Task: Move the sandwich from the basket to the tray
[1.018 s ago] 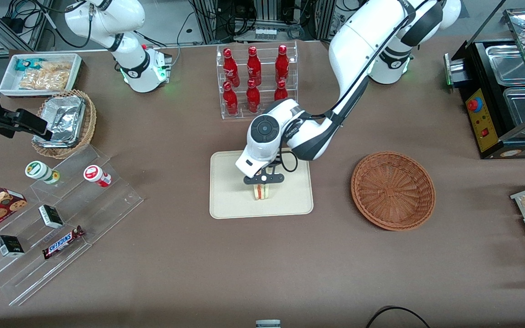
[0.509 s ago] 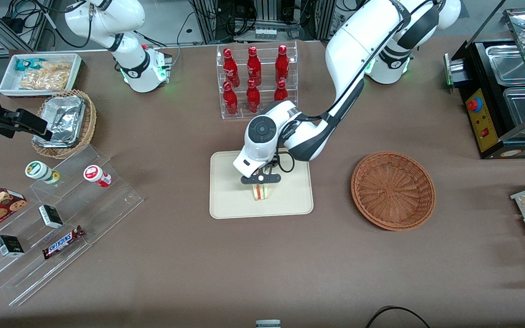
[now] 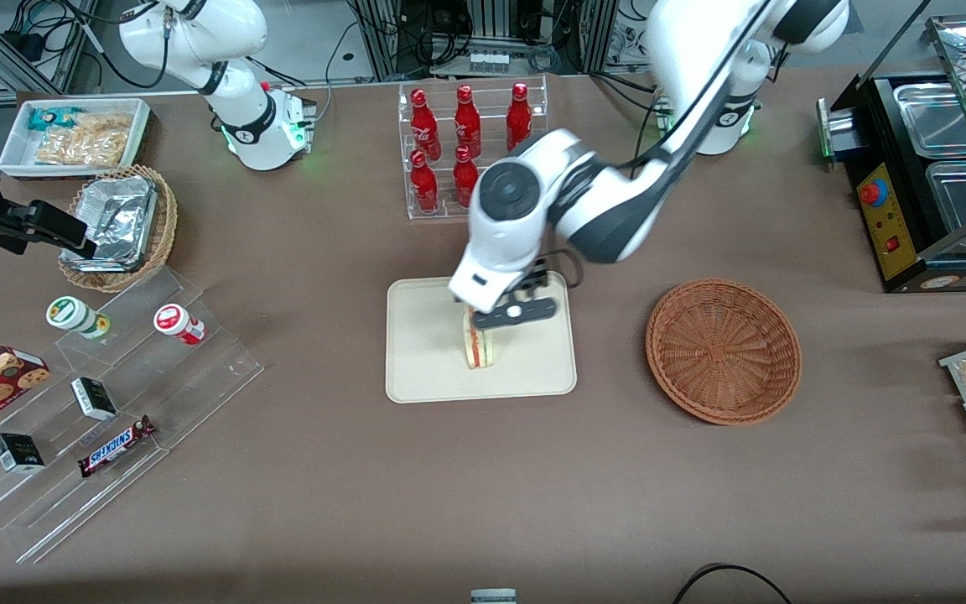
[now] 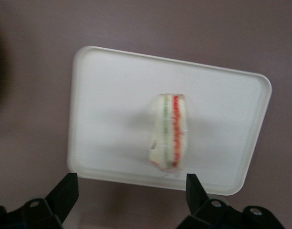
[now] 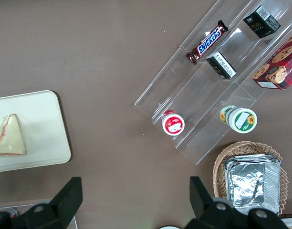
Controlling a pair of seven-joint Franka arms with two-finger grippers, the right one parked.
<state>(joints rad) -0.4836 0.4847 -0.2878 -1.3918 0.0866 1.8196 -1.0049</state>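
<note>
Sandwich (image 3: pixel 478 348) is lying on the tray (image 3: pixel 424 369); tool (image 3: pixel 510 312) is hovering above it, fingers wide apart, holding nothing.

Sandwich (image 5: pixel 10 137) lying on tray (image 5: pixel 46 138) — let go.

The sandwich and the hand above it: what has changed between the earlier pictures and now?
The hand has let go of the sandwich and risen away from it, fingers open, with the arm lifting closer to the front camera. The sandwich stays standing on its edge on the tray. The basket stays empty, and nothing else on the table moved.
</note>
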